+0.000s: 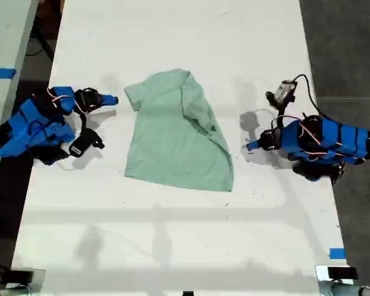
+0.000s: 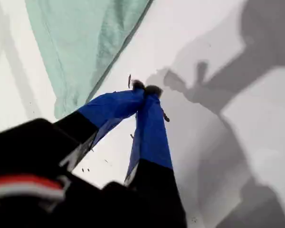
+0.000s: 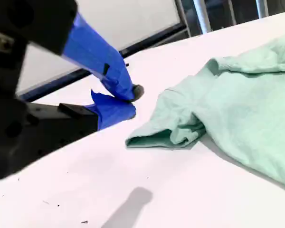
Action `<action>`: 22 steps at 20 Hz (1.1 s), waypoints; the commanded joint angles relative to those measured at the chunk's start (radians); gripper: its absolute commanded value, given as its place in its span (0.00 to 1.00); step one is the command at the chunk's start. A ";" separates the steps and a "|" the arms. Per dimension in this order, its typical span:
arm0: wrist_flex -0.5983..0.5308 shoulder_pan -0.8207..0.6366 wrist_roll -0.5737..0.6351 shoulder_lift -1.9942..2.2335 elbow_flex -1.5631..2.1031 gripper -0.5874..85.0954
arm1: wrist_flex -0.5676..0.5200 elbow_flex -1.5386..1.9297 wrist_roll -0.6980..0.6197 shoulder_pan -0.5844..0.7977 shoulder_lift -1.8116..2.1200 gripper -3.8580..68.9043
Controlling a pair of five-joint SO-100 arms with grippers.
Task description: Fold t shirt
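The pale mint-green t shirt (image 1: pixel 172 135) lies flat mid-table, with its side on the exterior view's right folded over the body. My first gripper (image 2: pixel 145 89) is shut on nothing, resting on the bare table just off the shirt's edge (image 2: pixel 85 52); it is the arm at the exterior view's right (image 1: pixel 254 146). My second gripper (image 3: pixel 132 102) also looks shut and holds nothing, a short way from the shirt's sleeve (image 3: pixel 168 133); it is the arm at the exterior view's left (image 1: pixel 111 99).
The white table (image 1: pixel 172 240) runs to dark floor at the exterior view's right and a gap at its left. Blue tape marks (image 1: pixel 337 253) sit near the front corner. Cables and a small camera (image 1: pixel 286 90) ride on the first arm.
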 commanded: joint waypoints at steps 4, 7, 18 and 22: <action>0.003 0.011 -0.002 -0.002 0.040 0.01 | 0.005 0.057 0.015 -0.006 0.009 0.06; 0.003 0.011 -0.002 -0.002 0.040 0.01 | 0.005 0.057 0.015 -0.009 0.009 0.06; 0.003 0.011 -0.002 -0.002 0.040 0.01 | 0.005 0.057 0.014 -0.018 0.009 0.06; 0.003 0.011 -0.002 -0.002 0.040 0.01 | 0.005 0.057 0.006 -0.020 0.009 0.06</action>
